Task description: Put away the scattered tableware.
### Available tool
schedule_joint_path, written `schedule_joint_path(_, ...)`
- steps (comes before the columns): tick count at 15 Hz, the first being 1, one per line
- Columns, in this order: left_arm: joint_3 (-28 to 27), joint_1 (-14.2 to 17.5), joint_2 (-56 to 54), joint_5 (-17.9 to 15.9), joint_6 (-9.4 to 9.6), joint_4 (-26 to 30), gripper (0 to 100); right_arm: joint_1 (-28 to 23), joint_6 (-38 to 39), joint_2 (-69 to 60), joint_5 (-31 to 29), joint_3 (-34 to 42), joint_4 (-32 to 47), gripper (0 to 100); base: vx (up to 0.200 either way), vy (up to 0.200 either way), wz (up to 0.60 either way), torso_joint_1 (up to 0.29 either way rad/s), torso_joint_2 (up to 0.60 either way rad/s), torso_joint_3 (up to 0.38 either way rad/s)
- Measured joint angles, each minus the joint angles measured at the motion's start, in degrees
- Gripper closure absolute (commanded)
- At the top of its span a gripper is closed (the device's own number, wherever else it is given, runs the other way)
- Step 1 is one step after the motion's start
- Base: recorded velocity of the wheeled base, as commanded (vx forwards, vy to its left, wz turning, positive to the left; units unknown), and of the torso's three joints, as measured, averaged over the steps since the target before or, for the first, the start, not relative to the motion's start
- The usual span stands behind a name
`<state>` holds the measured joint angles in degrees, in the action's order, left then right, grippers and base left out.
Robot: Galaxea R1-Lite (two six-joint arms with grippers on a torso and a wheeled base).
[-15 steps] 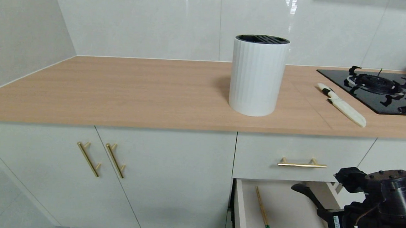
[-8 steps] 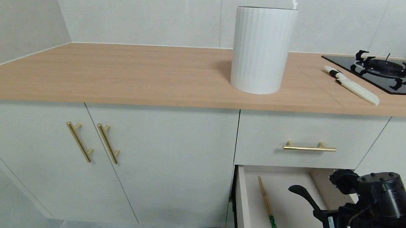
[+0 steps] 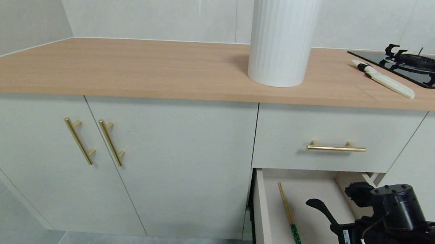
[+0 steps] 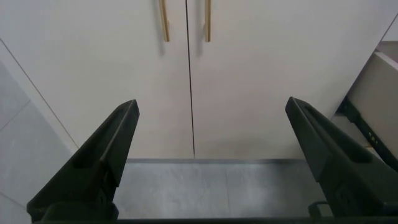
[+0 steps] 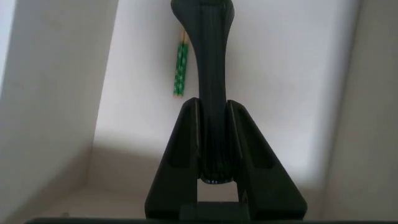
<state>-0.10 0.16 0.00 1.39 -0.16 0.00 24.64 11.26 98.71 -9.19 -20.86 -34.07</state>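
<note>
One chopstick pair (image 3: 290, 221) lies in the open drawer (image 3: 261, 213); one knife (image 3: 383, 79) and one white holder (image 3: 280, 38) are on the wooden counter (image 3: 129, 66). The right gripper (image 5: 214, 109) clamps one black utensil (image 5: 205, 37); the left gripper (image 4: 211, 118) is spread wide.

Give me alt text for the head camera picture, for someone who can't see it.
The right gripper holds a black utensil over an open drawer where a pair of chopsticks lies. Above, a wooden counter bears a white ribbed holder and a knife beside a gas hob.
</note>
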Motion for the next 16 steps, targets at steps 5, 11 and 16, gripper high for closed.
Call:
schedule_joint_path(5, 0.0, 0.0, 0.0, 0.0, 0.0, 0.0, 0, -1.95, 2.91, 10.78, -3.96, -1.29, -9.19, 100, 0.0, 0.0, 0.0, 0.0, 0.0, 0.0)
schedule_joint_path(11, 0.0, 0.0, 0.0, -0.02, 0.0, 0.0, 0, -7.25, 2.9, 24.37, -4.44, -5.02, -17.27, 100, 0.0, 0.0, 0.0, 0.0, 0.0, 0.0)
schedule_joint_path(16, 0.0, 0.0, 0.0, 0.0, 0.0, 0.0, 0, -8.02, 1.68, 32.38, -4.52, -6.27, -24.39, 100, 0.0, 0.0, 0.0, 0.0, 0.0, 0.0)
